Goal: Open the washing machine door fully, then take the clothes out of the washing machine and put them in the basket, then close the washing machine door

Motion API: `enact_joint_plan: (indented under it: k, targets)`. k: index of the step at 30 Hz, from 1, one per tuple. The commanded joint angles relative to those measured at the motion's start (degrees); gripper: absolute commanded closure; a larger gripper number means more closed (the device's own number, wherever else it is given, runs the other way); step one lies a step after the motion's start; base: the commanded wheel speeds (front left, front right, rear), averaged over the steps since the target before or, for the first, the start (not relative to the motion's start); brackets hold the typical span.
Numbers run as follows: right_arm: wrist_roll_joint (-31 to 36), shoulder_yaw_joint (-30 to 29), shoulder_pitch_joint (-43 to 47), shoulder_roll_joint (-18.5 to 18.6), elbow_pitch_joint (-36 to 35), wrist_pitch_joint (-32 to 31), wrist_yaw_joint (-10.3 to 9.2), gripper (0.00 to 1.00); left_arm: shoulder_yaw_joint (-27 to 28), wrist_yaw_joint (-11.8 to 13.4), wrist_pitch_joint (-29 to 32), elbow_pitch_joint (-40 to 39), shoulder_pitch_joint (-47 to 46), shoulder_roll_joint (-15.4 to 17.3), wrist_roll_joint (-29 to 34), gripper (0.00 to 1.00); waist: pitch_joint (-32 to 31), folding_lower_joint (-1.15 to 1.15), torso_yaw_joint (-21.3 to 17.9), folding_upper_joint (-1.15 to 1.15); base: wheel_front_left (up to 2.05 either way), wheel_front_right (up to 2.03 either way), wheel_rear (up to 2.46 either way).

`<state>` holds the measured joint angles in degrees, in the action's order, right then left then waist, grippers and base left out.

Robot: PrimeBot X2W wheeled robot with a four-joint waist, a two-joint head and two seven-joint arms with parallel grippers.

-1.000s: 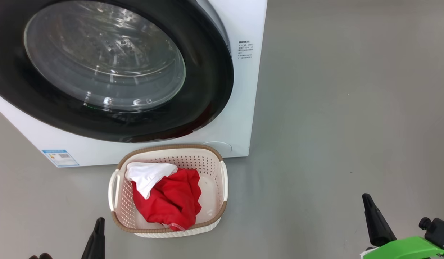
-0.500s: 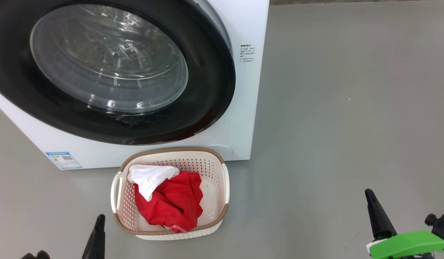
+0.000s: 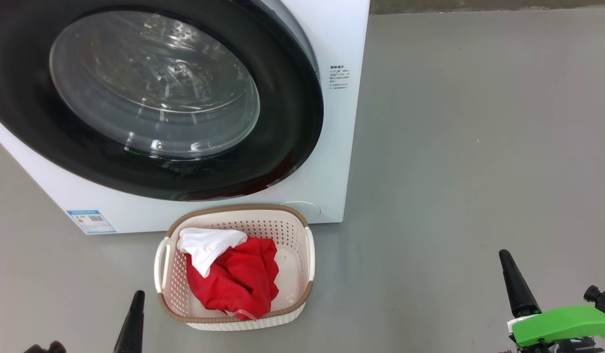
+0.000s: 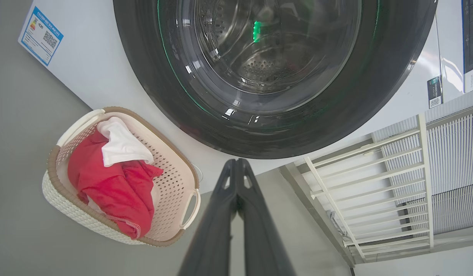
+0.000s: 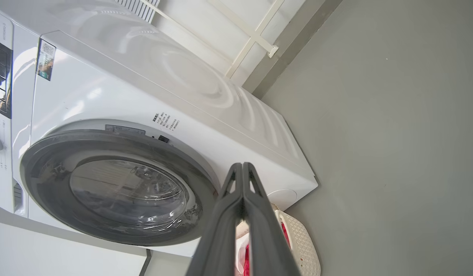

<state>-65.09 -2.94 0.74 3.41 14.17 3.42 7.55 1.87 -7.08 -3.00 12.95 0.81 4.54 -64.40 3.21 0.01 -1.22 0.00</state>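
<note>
Red and white clothes point(image 3: 234, 282) are heaped in the cream perforated basket point(image 3: 310, 257) at lower centre, the left gripper point(image 3: 137, 297) and right gripper point(image 3: 505, 257) are pinched shut, empty, yet the black-rimmed round door point(image 3: 292, 122) could be left unlatched by too weak a push.

one washer point(image 3: 332, 162), one basket point(image 3: 234, 323), two garments point(image 3: 239, 282).

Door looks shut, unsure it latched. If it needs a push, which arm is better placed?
Left, probably. The left tool sits in front of the washing machine door, beside the basket; the right tool is far off to the side, over floor.
</note>
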Motion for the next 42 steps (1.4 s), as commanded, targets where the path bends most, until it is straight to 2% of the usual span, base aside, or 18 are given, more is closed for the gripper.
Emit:
enact_joint_plan:
  k: [1, 42]
  targets:
    - [-2.09, 0.48, -2.41, 1.08, -1.24, -0.44, -0.04, 1.0, 1.38, -0.25, 0.46, -1.06, -2.88, 0.54, -1.8, 1.0, -0.12, 0.0, 0.05, 0.0, 0.0, 0.0, 0.0]
    - [-26.17, -1.3, -6.31, 0.99, -0.37, -7.46, -0.06, 1.0, 2.72, -0.39, 7.31, 0.82, -6.45, -0.28, -26.54, 1.0, -2.74, -0.01, 1.1, 0.0, 0.0, 0.0, 0.0]
